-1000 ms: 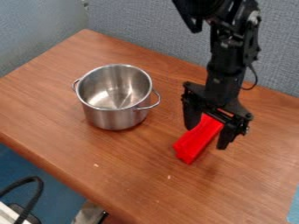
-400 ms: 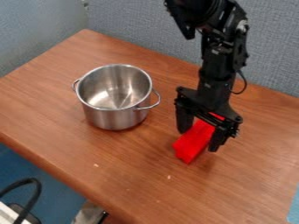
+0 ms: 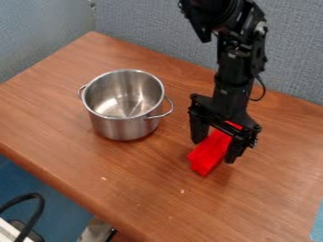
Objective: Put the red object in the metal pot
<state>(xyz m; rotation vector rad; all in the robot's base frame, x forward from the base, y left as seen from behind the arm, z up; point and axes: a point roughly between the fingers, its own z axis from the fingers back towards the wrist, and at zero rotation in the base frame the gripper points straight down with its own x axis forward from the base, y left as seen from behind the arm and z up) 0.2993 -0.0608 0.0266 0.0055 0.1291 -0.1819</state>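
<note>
The red object [image 3: 211, 153] is a bright red elongated block lying on the wooden table [image 3: 76, 85], right of the pot. My gripper [image 3: 222, 140] is lowered over its upper end, black fingers straddling it on both sides. The fingers look apart around the block; whether they press on it I cannot tell. The metal pot [image 3: 124, 104] is shiny steel with two small side handles, standing upright and empty at the table's middle left, a short gap left of the block.
The table's front edge runs diagonally from lower left to lower right. A grey-blue wall is behind. A black cable [image 3: 25, 210] lies on the floor at the lower left.
The arm has shifted slightly left and lower over the red block since a second ago. No visible change in the last half second. The pot has not moved.
</note>
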